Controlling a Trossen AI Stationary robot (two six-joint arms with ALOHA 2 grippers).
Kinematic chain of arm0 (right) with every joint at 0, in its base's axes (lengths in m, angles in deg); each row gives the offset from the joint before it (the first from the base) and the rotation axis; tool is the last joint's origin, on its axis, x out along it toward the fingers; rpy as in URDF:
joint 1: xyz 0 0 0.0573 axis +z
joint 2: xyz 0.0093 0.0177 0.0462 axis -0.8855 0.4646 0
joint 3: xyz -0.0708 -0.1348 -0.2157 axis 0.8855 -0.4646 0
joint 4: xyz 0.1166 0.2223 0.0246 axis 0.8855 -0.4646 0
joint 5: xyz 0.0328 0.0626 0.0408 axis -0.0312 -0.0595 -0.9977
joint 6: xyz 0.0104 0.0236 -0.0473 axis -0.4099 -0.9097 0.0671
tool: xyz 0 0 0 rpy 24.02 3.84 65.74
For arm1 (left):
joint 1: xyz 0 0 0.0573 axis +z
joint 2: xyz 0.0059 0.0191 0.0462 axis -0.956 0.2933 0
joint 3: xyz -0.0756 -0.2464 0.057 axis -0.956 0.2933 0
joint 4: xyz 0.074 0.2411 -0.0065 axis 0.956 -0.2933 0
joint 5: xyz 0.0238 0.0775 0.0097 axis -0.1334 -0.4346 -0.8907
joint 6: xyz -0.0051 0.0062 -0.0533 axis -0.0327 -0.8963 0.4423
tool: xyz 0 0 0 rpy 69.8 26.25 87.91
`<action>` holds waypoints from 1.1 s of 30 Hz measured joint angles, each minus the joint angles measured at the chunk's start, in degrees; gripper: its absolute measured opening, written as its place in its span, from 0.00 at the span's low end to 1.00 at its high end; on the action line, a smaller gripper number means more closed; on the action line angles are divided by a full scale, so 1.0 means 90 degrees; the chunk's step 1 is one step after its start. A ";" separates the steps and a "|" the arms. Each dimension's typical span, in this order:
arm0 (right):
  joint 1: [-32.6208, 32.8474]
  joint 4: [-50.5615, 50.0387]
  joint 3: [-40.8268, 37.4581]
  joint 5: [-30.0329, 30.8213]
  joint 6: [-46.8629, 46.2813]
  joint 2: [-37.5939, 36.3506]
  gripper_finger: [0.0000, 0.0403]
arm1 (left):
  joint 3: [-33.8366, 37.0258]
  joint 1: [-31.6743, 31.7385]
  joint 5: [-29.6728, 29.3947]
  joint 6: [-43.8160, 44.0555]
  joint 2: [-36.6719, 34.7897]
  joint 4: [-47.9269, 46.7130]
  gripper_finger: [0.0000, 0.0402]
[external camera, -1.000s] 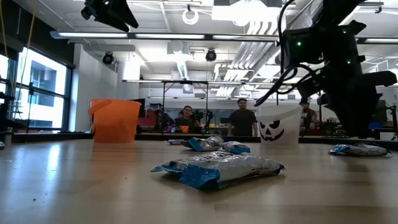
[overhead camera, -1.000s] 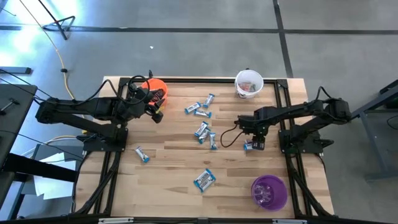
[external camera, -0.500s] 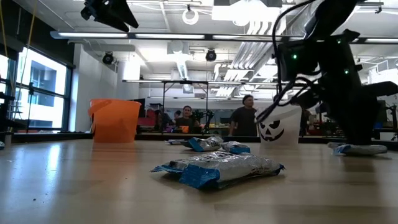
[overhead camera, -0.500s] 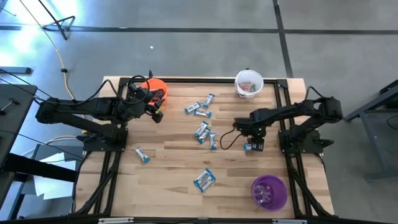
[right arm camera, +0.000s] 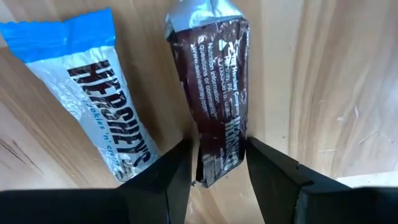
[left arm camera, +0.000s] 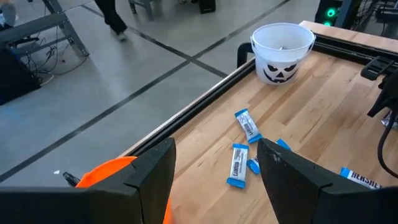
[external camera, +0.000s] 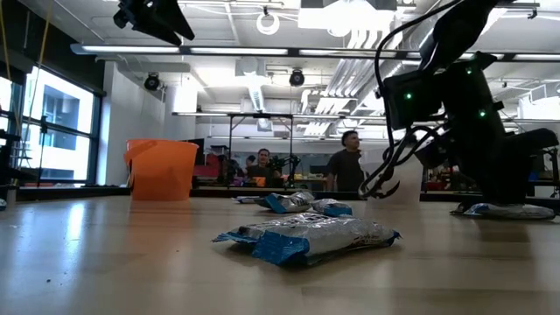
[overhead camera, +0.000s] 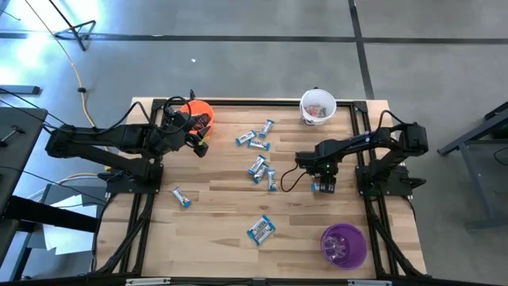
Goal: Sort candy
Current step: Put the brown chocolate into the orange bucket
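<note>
While the right gripper [right arm camera: 217, 163] straddles a dark brown Hershey's bar [right arm camera: 214, 93] lying flat on the bench [right arm camera: 323, 81], its fingers [right arm camera: 273, 171] sit against the wrapper's long edges without lifting it. The bar looks light, stiff and slick in its crinkly wrapper, so pinching across the narrow middle seems best. Beside it lies a blue-and-white bar [right arm camera: 93, 93] reading "HERSHEY'S". Farther off, more blue-and-white candy [overhead camera: 258, 167] is scattered mid-bench. The left gripper [overhead camera: 198, 137] waits with fingers spread by the orange cup [overhead camera: 198, 111].
</note>
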 joint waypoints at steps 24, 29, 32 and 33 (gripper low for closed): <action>-0.0005 0.0604 0.0103 -0.0061 0.0140 -0.0038 0.26 | 0.0000 -0.0005 0.0155 0.0010 0.0000 -0.0418 0.53; -0.0002 0.0598 0.0103 -0.0153 0.0173 -0.0033 0.05 | 0.0000 -0.0005 0.0146 0.0012 0.0000 -0.0470 0.53; -0.0002 0.0595 0.0101 -0.0165 0.0160 -0.0031 0.03 | 0.0000 -0.0005 0.0142 0.0012 0.0000 -0.0474 0.53; -0.0002 0.0595 0.0098 -0.0165 0.0141 -0.0029 0.04 | 0.0000 -0.0005 0.0136 0.0013 0.0000 -0.0474 0.53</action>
